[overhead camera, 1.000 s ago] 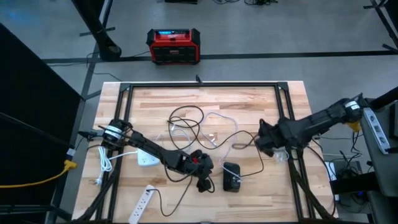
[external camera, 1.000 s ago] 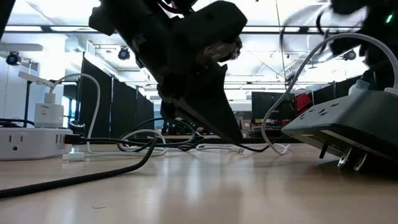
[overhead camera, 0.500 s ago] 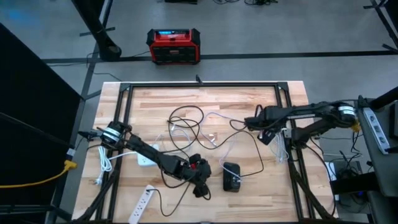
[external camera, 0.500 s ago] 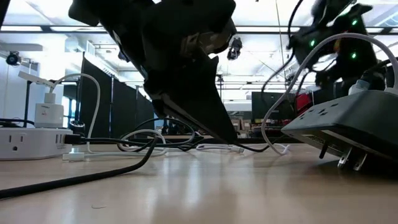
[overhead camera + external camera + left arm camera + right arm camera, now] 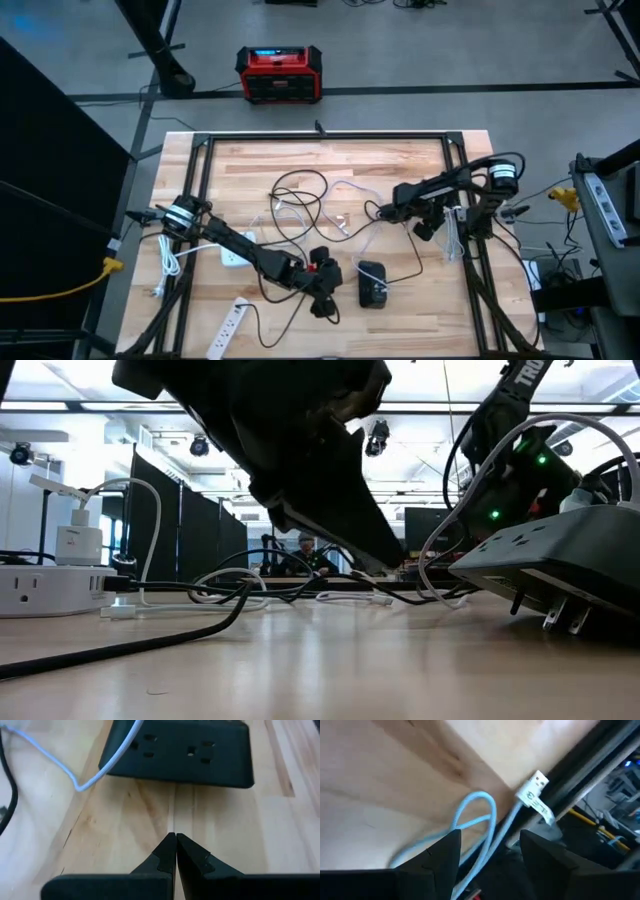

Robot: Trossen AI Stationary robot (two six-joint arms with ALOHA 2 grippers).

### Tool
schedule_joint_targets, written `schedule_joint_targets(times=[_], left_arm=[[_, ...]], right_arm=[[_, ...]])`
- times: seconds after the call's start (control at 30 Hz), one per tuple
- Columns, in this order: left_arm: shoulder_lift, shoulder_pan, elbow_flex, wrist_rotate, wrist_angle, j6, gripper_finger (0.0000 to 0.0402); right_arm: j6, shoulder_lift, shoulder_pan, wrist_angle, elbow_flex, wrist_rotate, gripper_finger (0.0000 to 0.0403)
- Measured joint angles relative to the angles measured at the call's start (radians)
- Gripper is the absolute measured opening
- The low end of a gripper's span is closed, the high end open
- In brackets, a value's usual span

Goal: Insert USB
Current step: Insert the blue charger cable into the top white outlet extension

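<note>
USB plug (image 5: 538, 781) on its pale cable (image 5: 485, 827) shows best in the right wrist view: it lies ahead of the right gripper (image 5: 490, 845), beyond the parted, empty fingers (image 5: 442, 852), right at the table edge (image 5: 485, 767) beside a dark frame rail, with bare wood on the other side of the fingers; marks on the plug's white housing are too small to read. From above, the right gripper (image 5: 444, 213) sits over the table's right half among loose cables, with open wood toward the far edge, while the left gripper (image 5: 322, 303) is near the front edge, just beside a black power strip (image 5: 373, 283); a white power strip (image 5: 226, 331) lies at the front-left edge. In the low view, the left gripper (image 5: 385, 560) hangs just above the wood, the black power strip (image 5: 560, 565) tilted beside it. In the left wrist view, the fingers (image 5: 165, 855) are pressed together on nothing, with clear wood between their tips and the black power strip (image 5: 180, 750).
</note>
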Motion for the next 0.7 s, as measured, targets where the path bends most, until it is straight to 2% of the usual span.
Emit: schedule_joint_targets(times=[0.17,0.33,0.57,0.7], left_arm=[[0.0,0.0,0.0,0.001,0.024,0.01,0.0],[0.0,-0.001,0.0,0.003,0.038,0.01,0.0],[-0.001,-0.012,0.0,0.012,0.079,0.007,0.0],[-0.001,-0.026,0.0,0.013,0.102,0.005,0.0]], right_arm=[[0.033,0.01,0.0,0.058,-0.014,-0.024,0.0187],[0.06,0.041,0.0,0.067,-0.033,-0.011,0.0162],[0.05,0.108,-0.002,0.117,-0.069,-0.067,0.0111],[0.039,0.098,0.0,0.125,-0.07,-0.067,0.005]])
